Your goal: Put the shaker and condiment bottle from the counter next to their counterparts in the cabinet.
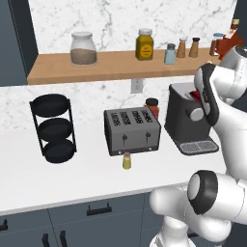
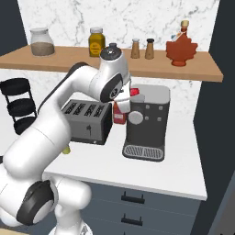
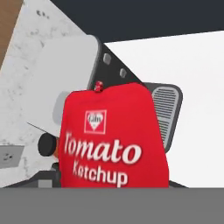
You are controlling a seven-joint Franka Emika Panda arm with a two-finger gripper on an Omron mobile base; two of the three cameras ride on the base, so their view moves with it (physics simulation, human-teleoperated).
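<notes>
Gripping the bright red squat ketchup bottle point(image 3: 113, 138) between part-open jaws, the two-finger gripper point(image 2: 130, 95) hangs above the dark coffee machine point(image 2: 147, 121), white arm arched over the toaster point(image 2: 87, 120).

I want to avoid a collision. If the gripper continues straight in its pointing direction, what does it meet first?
Probably the red ketchup bottle, which sits right ahead between the fingers. Behind it stands the coffee machine; how far behind is unclear.
</notes>
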